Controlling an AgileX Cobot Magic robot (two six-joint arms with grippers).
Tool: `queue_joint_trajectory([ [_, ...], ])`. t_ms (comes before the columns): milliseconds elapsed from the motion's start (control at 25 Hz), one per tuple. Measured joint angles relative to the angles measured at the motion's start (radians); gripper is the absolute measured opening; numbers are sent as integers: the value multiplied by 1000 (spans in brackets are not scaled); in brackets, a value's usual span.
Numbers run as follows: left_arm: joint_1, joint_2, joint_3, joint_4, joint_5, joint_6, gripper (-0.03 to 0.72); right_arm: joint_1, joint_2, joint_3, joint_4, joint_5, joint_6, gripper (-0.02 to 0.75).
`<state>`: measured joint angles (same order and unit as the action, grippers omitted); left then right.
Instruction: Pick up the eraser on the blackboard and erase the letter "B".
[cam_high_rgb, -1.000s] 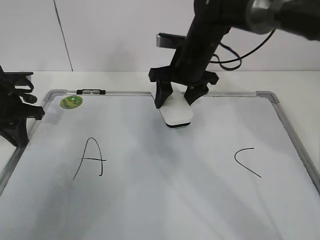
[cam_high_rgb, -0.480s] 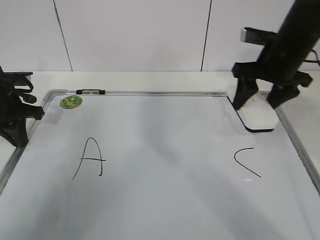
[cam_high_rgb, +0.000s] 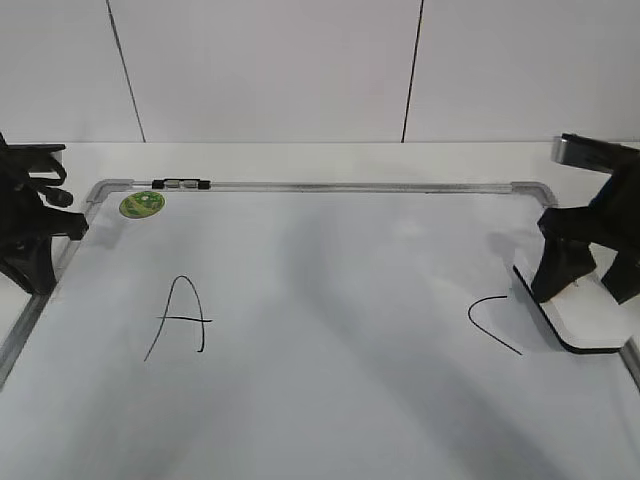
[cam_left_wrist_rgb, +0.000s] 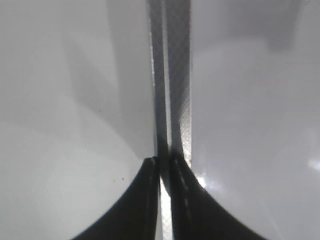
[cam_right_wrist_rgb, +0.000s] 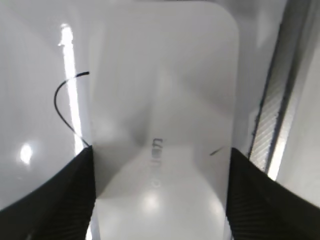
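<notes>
right pincer points down, gripping the eraser on the blackboard; left pincer closed.

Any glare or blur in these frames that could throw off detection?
Exterior view: sharp, with soft arm shadows across the blackboard. Left wrist view: soft focus; the left tool is a dark silhouette over the board frame, with a small glint beside it. Right wrist view: a bright glare streak crosses the black stroke beside the eraser; its grey marking is blurred.
</notes>
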<state>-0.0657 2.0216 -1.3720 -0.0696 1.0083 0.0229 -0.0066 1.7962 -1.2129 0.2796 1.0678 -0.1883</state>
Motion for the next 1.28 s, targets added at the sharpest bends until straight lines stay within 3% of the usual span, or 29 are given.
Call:
queue_joint_trajectory([
  [440,0,0,0,0,4,0,36,-33,-4,19,0,-93,-12,534],
  [1280,0,0,0,0,6,0,36,-33,-6,87,-43,-121,-4,534],
])
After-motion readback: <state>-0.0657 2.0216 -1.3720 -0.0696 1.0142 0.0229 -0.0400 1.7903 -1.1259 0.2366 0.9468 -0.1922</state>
